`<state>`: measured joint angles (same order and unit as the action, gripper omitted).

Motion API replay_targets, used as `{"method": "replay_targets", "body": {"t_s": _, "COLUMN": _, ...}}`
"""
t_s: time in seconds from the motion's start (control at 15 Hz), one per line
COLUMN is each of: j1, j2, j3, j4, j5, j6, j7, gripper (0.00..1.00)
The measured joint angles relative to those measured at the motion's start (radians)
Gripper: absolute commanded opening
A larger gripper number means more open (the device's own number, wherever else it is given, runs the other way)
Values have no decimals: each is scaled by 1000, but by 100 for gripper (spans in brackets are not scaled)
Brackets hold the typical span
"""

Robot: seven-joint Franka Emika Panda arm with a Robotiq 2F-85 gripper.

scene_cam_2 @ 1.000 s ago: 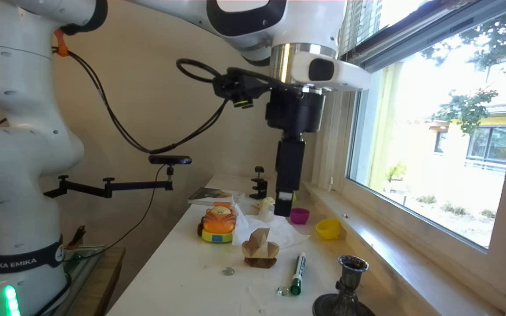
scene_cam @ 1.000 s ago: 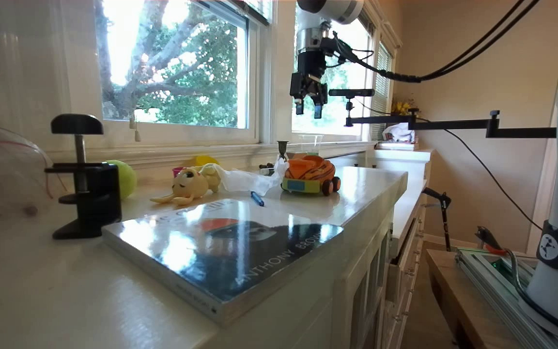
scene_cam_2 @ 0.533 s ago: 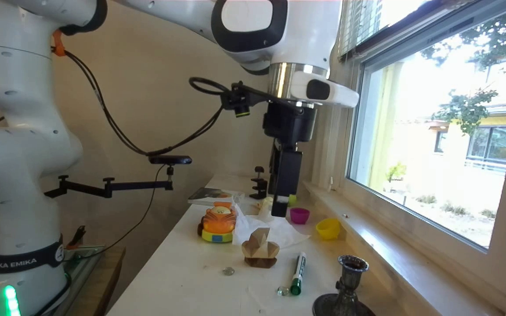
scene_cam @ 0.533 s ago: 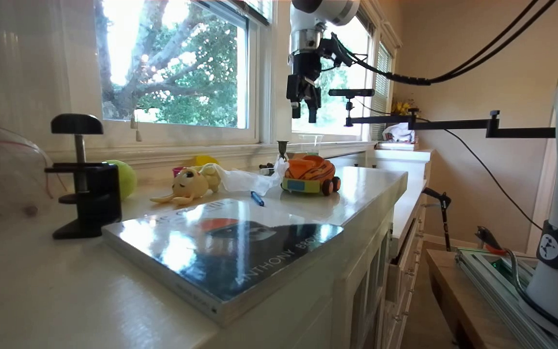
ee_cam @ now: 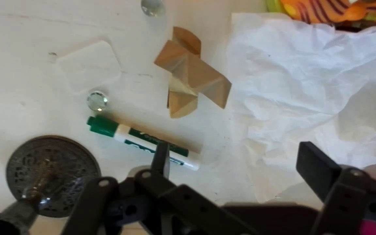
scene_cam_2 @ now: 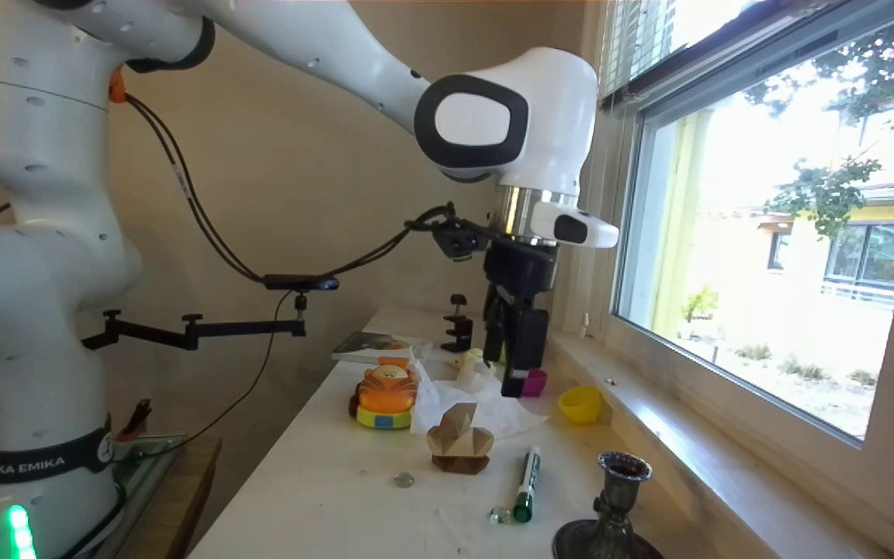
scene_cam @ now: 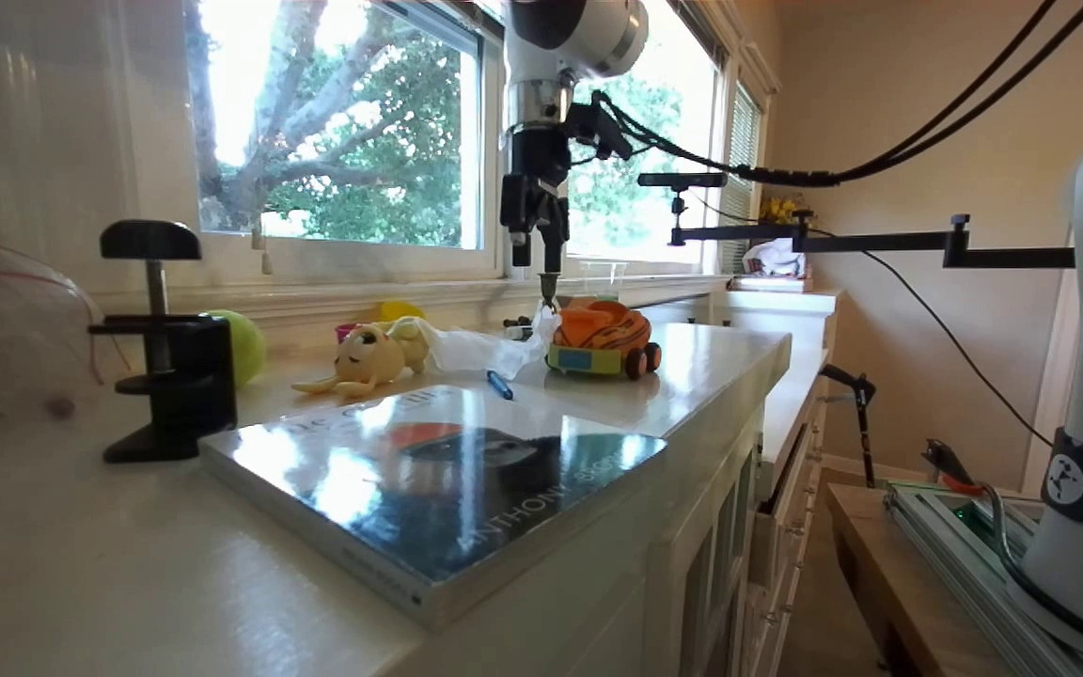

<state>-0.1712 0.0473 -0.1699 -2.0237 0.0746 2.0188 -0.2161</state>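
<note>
In an exterior view, a slim green-and-white plastic marker (scene_cam_2: 528,483) is lying near the dark metal candlestick (scene_cam_2: 618,497). In the wrist view, the black two-fingered end effector (ee_cam: 235,160) is gaping wide, holding nothing; the marker is looking light, stiff and prone to roll, its mid-barrel probably offering the surest hold.

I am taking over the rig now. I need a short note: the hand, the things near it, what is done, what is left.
Hand: open, empty, above the counter.
Things: green marker lying near the upright candlestick; brown faceted object beside the crumpled white sheet.
Done: hand is open over this area; nothing is gripped.
Left: any grasp, it seems; these things all rest on the counter.
</note>
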Motion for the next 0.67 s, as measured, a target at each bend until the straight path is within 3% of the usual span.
{"method": "replay_targets", "body": {"t_s": 0.2, "j1": 10, "j2": 55, "j3": 21, "j4": 10, "j5": 0, "j6": 42, "j7": 3, "gripper": 100}}
{"method": "replay_targets", "body": {"t_s": 0.67, "j1": 7, "j2": 54, "j3": 20, "j4": 10, "j5": 0, "j6": 42, "j7": 3, "gripper": 100}}
